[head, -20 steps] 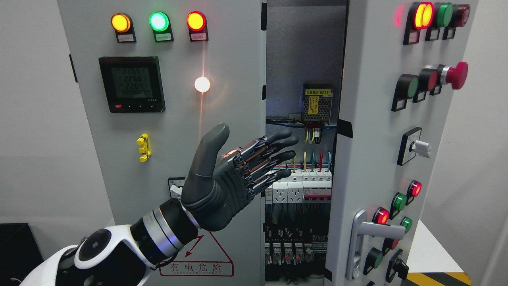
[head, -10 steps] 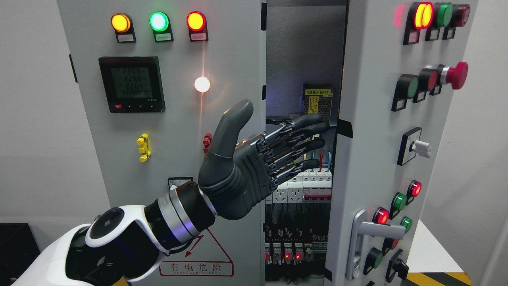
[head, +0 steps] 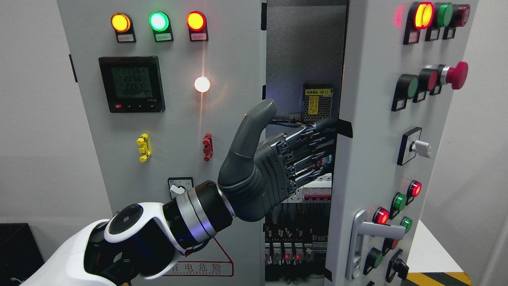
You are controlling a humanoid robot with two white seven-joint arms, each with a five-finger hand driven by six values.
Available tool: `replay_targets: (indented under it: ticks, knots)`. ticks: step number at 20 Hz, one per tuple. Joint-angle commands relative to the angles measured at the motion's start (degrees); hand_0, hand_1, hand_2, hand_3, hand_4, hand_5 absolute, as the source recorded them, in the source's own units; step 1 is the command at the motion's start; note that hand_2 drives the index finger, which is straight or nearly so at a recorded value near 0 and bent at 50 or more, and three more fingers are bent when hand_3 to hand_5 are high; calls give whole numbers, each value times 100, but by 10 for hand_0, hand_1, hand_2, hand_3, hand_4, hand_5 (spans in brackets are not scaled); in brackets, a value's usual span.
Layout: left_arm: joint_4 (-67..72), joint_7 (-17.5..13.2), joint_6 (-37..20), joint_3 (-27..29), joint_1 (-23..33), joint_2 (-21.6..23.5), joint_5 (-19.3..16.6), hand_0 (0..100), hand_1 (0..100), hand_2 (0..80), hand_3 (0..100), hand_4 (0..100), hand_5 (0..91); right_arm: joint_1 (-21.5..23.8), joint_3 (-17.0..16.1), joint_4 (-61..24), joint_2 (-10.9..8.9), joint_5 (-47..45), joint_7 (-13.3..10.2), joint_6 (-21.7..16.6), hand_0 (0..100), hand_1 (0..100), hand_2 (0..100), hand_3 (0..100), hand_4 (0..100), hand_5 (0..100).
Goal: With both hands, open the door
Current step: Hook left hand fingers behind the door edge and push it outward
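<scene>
A grey electrical cabinet fills the view. Its right door [head: 369, 143] stands ajar, swung toward me, with a silver lever handle [head: 375, 230] low on it. The gap shows wiring and breakers [head: 295, 250] inside. My left hand [head: 278, 159] reaches from the lower left across the left door [head: 178, 119] into the gap. Its fingers [head: 313, 137] are stretched out flat, thumb up, and the fingertips pass behind the right door's inner edge. It holds nothing. My right hand is out of view.
The left door carries three lit lamps [head: 158, 22], a meter [head: 132, 84], a white light [head: 202, 84], yellow [head: 143, 147] and red clips [head: 207, 147], and a warning triangle. The right door has buttons, a red emergency stop [head: 456, 74] and a rotary switch [head: 414, 147]. A striped table edge [head: 436, 276] lies at the lower right.
My left hand has moved right and a little up, from in front of the left door into the gap. Its fingertips now go behind the right door's edge. The door has not visibly moved.
</scene>
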Motion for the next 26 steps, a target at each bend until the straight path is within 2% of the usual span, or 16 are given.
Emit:
replay_targets:
  ticks: [1,17,26]
  knots:
    - [161,1,-17,-225,-79,-302,16,0,0,0,0,0,0,0,0,1,0,1,2,5,191,0,0,0,0,0]
    - [126,-8,-26,-356,-176,-364,16,0,0,0,0,0,0,0,0,1,0,1,2,-4,190,0,0,0,0,0]
    - [108,-8,-26,-479,-299,-592,16,0,0,0,0,0,0,0,0,1,0,1,2,5,191,0,0,0,0,0]
